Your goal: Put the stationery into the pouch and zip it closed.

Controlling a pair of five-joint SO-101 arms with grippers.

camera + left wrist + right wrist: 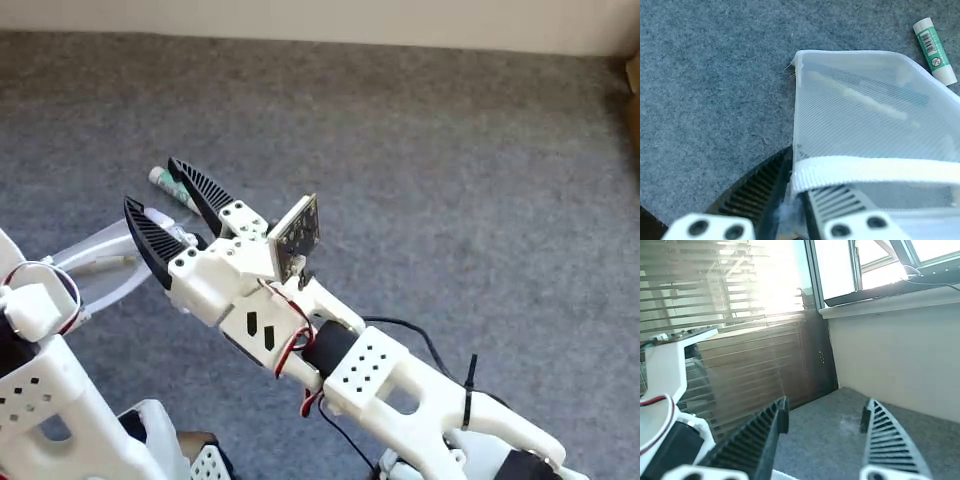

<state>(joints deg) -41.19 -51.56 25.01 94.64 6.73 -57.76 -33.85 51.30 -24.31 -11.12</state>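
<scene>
The translucent white mesh pouch is held up over the grey carpet, and my left gripper is shut on its edge beside the white band. Through the mesh I see a long white pen-like item and something teal. A green-and-white glue stick lies on the carpet just beyond the pouch's far corner. In the high view the pouch is partly under the arms, with the glue stick behind it. My right gripper hangs open above the glue stick and pouch, empty; its black fingers point out at the room.
Grey carpet spreads wide to the right and back, ending at a pale wall. My left arm fills the front left corner, and the right arm crosses from the front right. A wooden edge shows at the far right.
</scene>
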